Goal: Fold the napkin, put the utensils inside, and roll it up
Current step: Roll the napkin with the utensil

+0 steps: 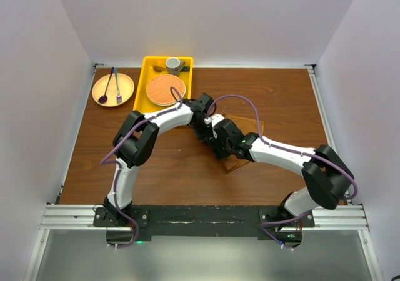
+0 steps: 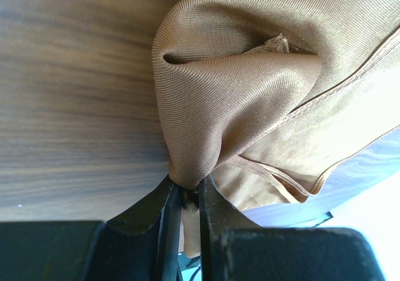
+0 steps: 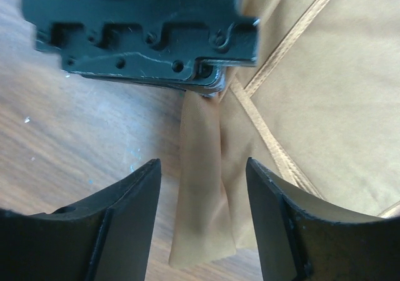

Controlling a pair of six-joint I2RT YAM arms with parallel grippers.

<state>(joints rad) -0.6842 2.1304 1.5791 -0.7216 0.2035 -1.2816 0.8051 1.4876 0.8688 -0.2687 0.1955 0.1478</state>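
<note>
Clamped in left gripper (image 2: 189, 192): bunched fold of napkin (image 2: 250, 75), tan sheen, stitched hem, at table (image 2: 75, 106) centre. Right gripper (image 3: 203, 168) wide, straddling hanging strip. Overhead: mostly hidden under arms.

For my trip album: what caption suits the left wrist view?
The left jaws pinch a bunched fold of the napkin, wooden table behind.

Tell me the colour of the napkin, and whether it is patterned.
The napkin is plain tan-brown, unpatterned; best in the left wrist view.
</note>
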